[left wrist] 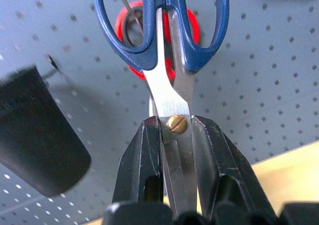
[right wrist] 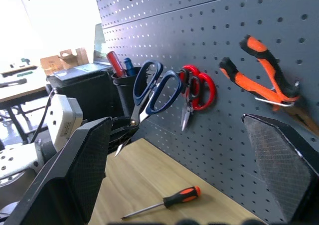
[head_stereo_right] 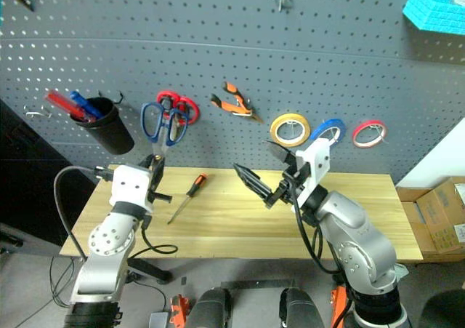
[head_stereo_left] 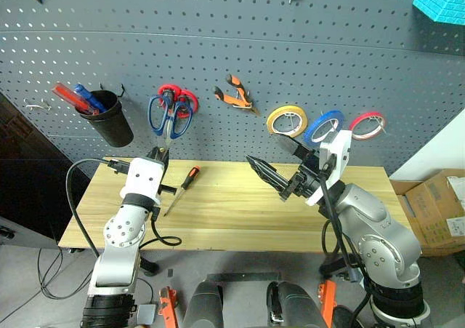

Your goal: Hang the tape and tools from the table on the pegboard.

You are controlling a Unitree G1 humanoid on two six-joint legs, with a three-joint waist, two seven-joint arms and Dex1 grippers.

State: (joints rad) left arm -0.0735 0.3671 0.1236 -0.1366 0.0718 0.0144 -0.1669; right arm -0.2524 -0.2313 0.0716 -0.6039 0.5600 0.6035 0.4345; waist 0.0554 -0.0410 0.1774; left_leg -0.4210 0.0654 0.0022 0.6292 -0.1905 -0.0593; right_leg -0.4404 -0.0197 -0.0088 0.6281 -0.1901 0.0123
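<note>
My left gripper [left wrist: 177,135] clamps the scissors [head_stereo_left: 170,117] upright — handles just above it, at the pegboard [head_stereo_left: 232,44] hook.

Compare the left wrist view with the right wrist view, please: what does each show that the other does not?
Left wrist view alone: a close-up of the brass pivot screw of the blue-handled scissors, clamped between the left tool's fingers.
Right wrist view alone: the pliers hanging on a hook, and the screwdriver lying on the table.
Both: the blue-handled scissors, red-handled scissors, black cup and pegboard.

No readable text or labels anywhere.
</note>
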